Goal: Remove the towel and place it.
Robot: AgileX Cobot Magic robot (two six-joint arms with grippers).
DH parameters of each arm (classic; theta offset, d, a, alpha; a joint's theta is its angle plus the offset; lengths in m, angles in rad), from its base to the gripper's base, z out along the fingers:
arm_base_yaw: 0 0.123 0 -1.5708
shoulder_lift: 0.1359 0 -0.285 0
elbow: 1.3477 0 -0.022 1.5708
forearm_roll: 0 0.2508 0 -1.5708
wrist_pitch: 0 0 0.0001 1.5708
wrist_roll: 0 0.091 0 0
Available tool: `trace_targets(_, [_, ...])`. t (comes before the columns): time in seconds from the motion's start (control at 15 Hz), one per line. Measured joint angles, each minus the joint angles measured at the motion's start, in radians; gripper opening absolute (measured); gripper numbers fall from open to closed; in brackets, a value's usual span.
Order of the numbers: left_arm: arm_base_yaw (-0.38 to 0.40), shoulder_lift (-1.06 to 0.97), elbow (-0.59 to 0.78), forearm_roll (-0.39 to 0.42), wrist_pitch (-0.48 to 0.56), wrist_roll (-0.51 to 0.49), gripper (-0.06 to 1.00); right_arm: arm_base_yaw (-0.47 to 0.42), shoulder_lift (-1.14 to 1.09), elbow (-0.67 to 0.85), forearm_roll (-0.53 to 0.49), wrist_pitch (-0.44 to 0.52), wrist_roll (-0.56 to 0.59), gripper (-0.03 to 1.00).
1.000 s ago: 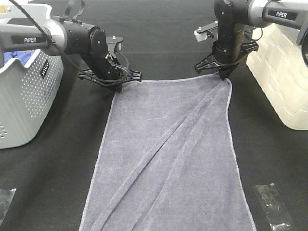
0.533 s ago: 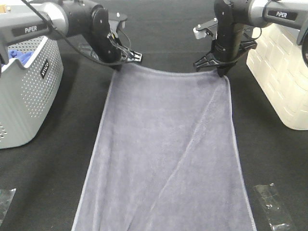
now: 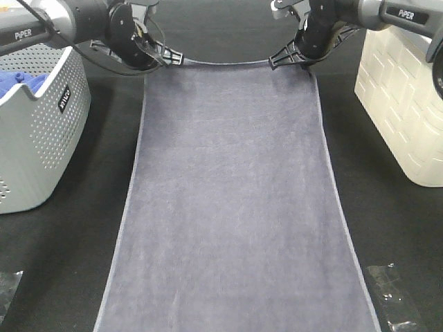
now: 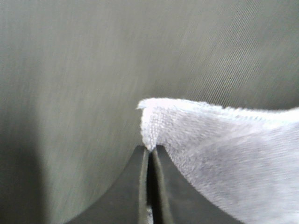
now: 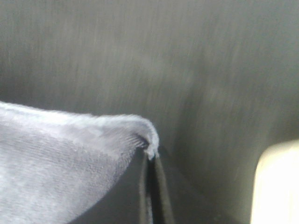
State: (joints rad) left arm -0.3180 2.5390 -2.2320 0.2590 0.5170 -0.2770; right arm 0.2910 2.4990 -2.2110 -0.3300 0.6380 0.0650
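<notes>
The slate-grey towel (image 3: 232,187) is stretched smooth down the middle of the black table, its far end held up off it, running off the near edge of the exterior view. My left gripper (image 3: 160,59) is shut on its far left corner. My right gripper (image 3: 299,61) is shut on its far right corner. The far hem sags slightly between them. In the left wrist view the closed fingertips (image 4: 150,156) pinch the towel corner (image 4: 154,119). In the right wrist view the closed fingertips (image 5: 150,161) pinch the other corner (image 5: 140,133).
A grey perforated basket (image 3: 34,131) with a bright blue cloth (image 3: 17,79) inside stands at the left. A cream basket (image 3: 405,104) stands at the right and also shows in the right wrist view (image 5: 275,186). Clear plastic wrappers (image 3: 391,301) lie near the front corners.
Both grippers have pulled the towel's far corners away toward the back of the table. The diagonal folds have gone and the towel now is smooth, with its far end lifted off the table.
</notes>
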Motion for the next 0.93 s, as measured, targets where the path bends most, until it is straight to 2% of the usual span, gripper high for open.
trace_targets(0.27, [0.019, 0.04, 0.0, 0.017, -0.163, -0.023, 0.0, -0.009, 0.045, 0.0, -0.046, -0.162, 0.008, 0.0])
trace_targets(0.67, [0.05, 0.14, 0.0, 0.028, -0.466, -0.026, 0.0, -0.047, 0.119, 0.0, -0.061, -0.395, 0.052, 0.0])
trace_targets(0.8, [0.051, 0.147, 0.0, 0.028, -0.5, -0.026, 0.0, -0.047, 0.139, 0.0, -0.065, -0.431, 0.052, 0.0])
trace_targets(0.93, [0.062, 0.166, 0.0, 0.029, -0.583, -0.026, 0.0, -0.049, 0.176, 0.0, -0.066, -0.497, 0.052, 0.0])
